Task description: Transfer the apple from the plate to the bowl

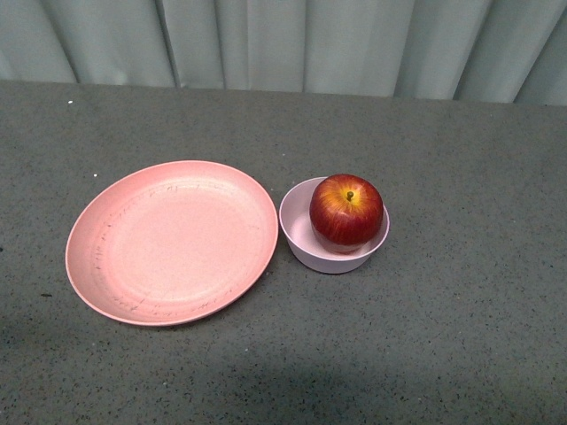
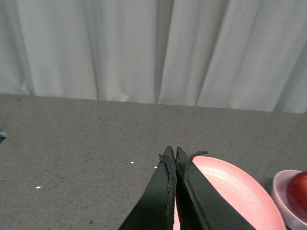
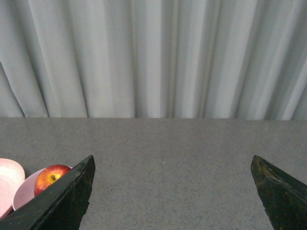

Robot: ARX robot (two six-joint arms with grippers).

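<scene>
The dark-red apple sits in the small pale pink bowl, just right of the wide salmon-pink plate, which holds nothing. Neither gripper shows in the front view. In the left wrist view my left gripper is shut and empty, with the plate beyond its fingers and the bowl with the apple at the frame's edge. In the right wrist view my right gripper is open wide and empty over bare table; the apple in the bowl shows past one finger.
The grey speckled table runs all round the dishes. A pale pleated curtain hangs along the table's far edge.
</scene>
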